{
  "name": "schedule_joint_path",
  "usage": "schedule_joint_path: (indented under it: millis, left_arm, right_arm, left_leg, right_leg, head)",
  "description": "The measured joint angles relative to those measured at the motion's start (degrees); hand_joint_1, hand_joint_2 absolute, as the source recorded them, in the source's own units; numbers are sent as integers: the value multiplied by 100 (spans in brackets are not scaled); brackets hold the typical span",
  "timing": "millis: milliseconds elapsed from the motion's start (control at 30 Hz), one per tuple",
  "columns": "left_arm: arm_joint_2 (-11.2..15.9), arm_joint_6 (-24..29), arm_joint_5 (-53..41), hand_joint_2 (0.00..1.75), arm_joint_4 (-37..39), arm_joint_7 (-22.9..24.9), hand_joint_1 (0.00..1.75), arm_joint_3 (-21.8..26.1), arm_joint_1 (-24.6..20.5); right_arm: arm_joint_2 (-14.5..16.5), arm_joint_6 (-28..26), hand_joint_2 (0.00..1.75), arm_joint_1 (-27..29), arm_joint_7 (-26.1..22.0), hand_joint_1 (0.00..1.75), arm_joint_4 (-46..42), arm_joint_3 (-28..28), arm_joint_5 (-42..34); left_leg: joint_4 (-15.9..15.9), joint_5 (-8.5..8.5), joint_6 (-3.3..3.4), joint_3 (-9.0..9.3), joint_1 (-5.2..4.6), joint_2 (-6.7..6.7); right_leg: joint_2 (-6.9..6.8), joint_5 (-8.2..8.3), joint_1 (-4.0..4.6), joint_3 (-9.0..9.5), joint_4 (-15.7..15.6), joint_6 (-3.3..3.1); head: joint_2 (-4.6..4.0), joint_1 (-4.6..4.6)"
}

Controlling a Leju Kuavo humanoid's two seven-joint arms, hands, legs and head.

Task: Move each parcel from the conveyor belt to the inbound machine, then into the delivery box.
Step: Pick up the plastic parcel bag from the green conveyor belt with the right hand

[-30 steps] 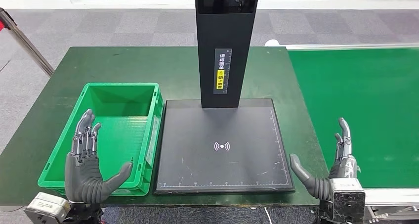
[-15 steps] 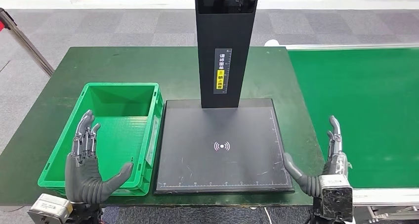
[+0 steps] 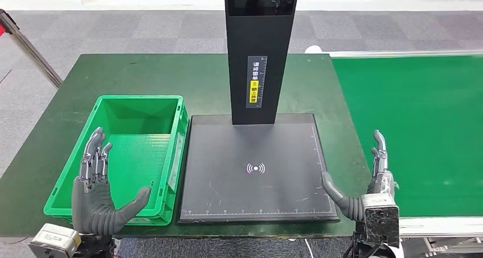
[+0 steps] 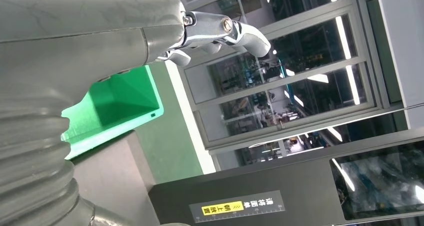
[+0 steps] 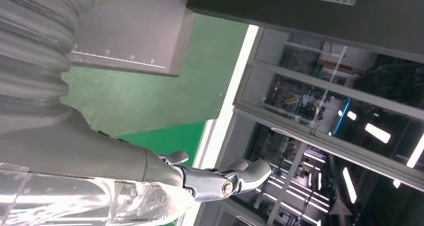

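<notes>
Evidently waiting: the left hand (image 3: 99,192) hangs over the green box (image 3: 142,101), the right hand (image 3: 370,181) beside the belt (image 3: 421,127), both empty with fingers spread for a parcel.

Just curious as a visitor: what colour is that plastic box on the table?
Bright green box, clearest in the head view.

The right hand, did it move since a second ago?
Yes. The right hand has slid slightly left, still beside the green conveyor belt, with its thumb at the right edge of the black inbound machine's platform.
</notes>
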Motion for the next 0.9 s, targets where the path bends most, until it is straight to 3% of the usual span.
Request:
schedule_joint_path:
  millis: [900]
  left_arm:
    - [15,10,155,175,39,-85,0,47,-71]
  right_arm:
    - [-153,-248,175,-313,-3,0,154,8,-107]
  left_leg:
    - [0,1,0,1,0,-2]
  right_leg:
    - [-1,1,-1,1,0,0]
  head:
    - [0,1]
